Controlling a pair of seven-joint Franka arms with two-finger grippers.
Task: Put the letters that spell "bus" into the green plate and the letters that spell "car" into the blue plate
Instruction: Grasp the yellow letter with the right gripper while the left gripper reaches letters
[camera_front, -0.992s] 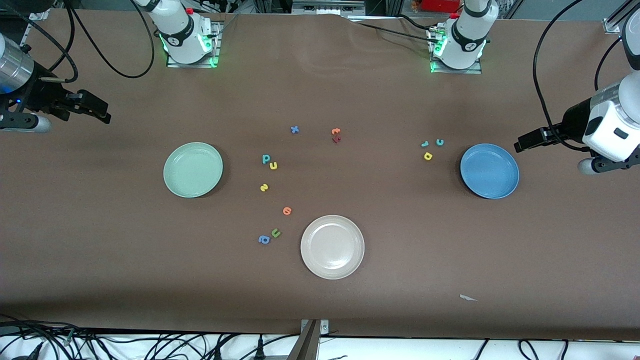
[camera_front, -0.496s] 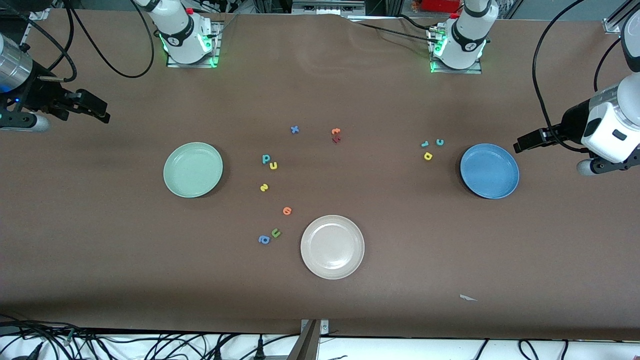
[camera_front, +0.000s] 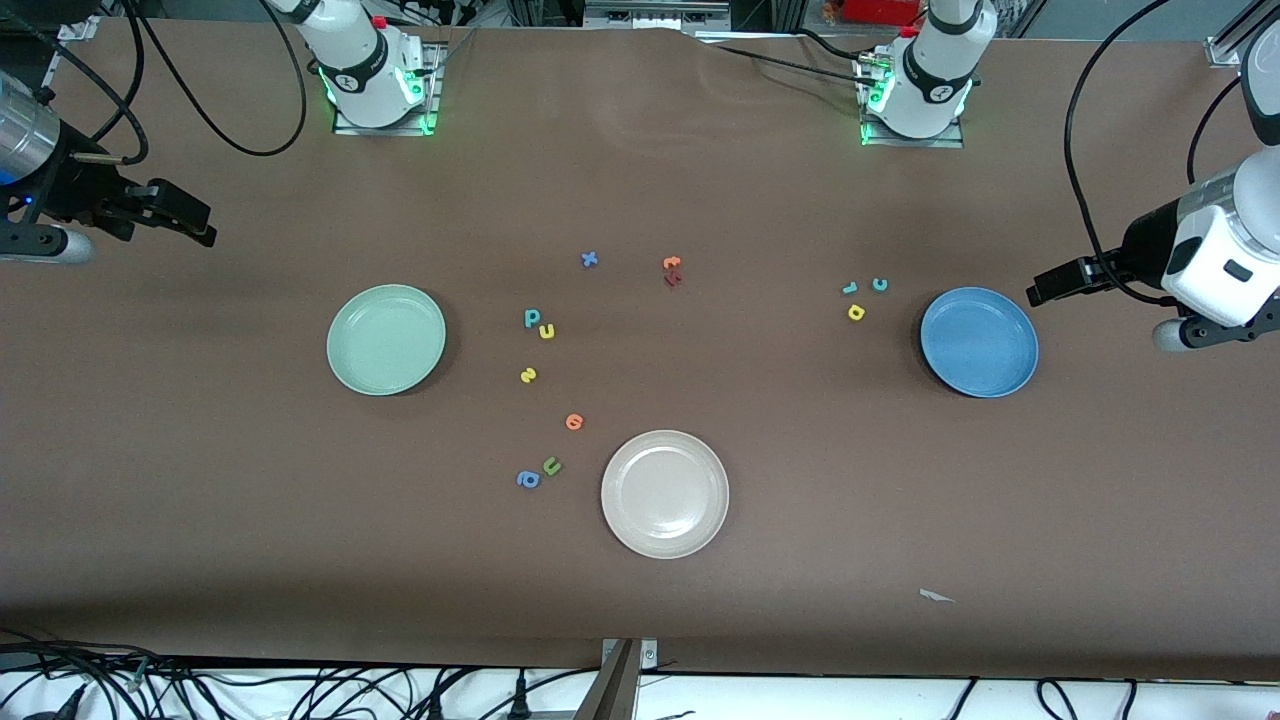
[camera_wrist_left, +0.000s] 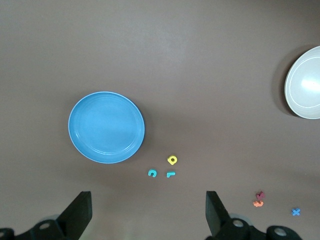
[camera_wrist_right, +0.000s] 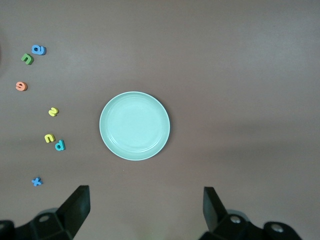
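A brown surface (camera_front: 200, 520) holds three plates and scattered small foam letters. Nearest the front camera sits a cream-white plate (camera_front: 665, 493), with nothing in it. Just beside it, toward the right arm's end, lie a blue a (camera_front: 528, 480) and a green u (camera_front: 551, 466), almost touching, and a little farther from the camera an orange round letter (camera_front: 574, 422). Farther again is the yellow s (camera_front: 528, 375), then the yellow u (camera_front: 547, 331) touching the teal b (camera_front: 532, 318); all three rest on the surface, between the cream plate and the green plate (camera_front: 386, 339), which holds no letters. At the left arm's end, level with the green plate, the blue plate (camera_front: 979, 341) also holds no letters. Near it, toward the middle of the surface, lie the yellow a (camera_front: 856, 312), the teal r (camera_front: 849, 288) and the teal c (camera_front: 879, 284), close together but apart. Farthest from the camera are a dark red letter (camera_front: 673, 279) touching an orange letter (camera_front: 671, 263), and a blue x (camera_front: 589, 259). The left tool (camera_wrist_left: 147, 212) hangs high over the left arm's end of the surface, near the blue plate, fingers spread wide and grasping nothing. The right tool (camera_wrist_right: 145, 210) hangs high near the green plate at the right arm's end, likewise released and grasping nothing.
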